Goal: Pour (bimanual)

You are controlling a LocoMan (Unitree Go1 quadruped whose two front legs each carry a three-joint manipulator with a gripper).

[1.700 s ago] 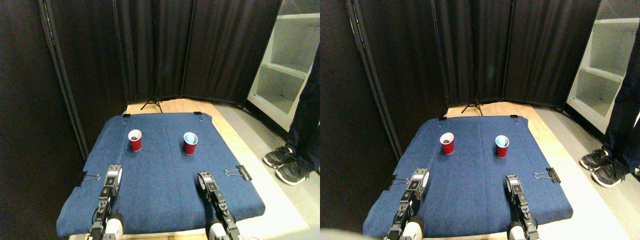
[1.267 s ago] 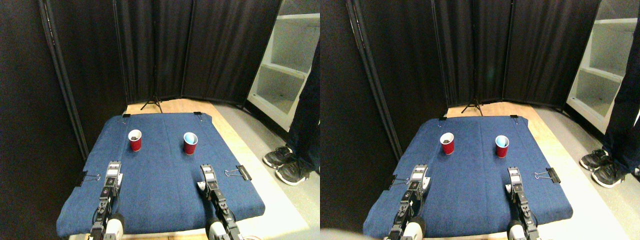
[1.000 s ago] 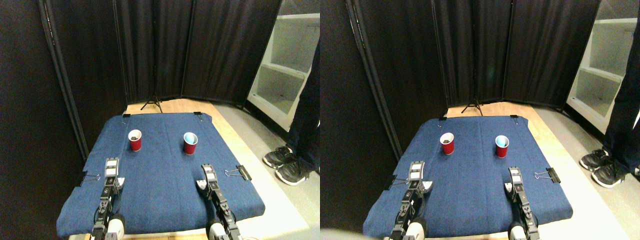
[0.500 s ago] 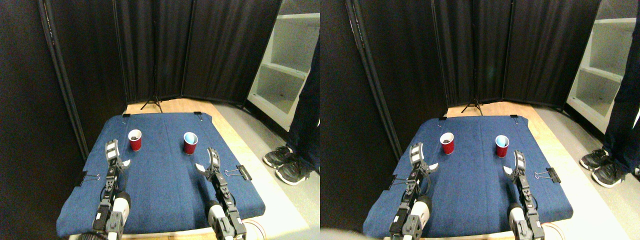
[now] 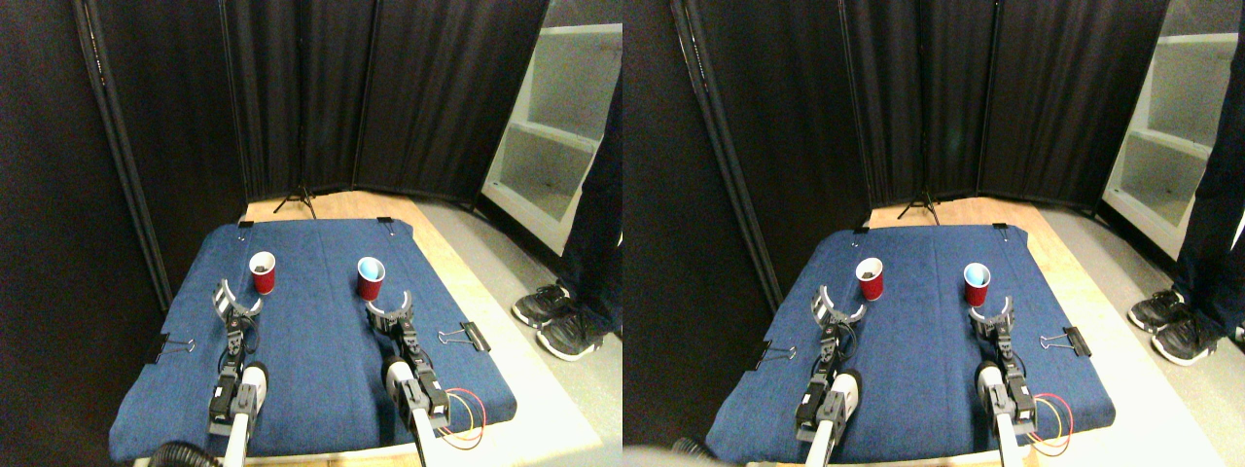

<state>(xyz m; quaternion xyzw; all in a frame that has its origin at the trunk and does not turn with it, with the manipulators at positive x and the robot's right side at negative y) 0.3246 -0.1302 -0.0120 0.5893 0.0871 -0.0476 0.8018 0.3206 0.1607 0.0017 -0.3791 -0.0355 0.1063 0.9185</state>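
Two red cups stand upright on the blue cloth. The left cup has a white inside with something small and dark at the bottom. The right cup shows a light blue inside. My left gripper is open, its curved jaws spread just in front and left of the left cup, not touching it. My right gripper is open too, jaws spread just in front of the right cup, a little to its right.
Binder clips hold the cloth at its left edge, right edge and back corners. Black curtains close the back and left. A white shelf unit and a person's dark shoes are at the right. Red and yellow wires loop by my right arm.
Both arms have reached forward across the cloth toward the cups and rolled, and both grippers have gone from shut to open, their jaws now spread near the cups. The cups have not moved.
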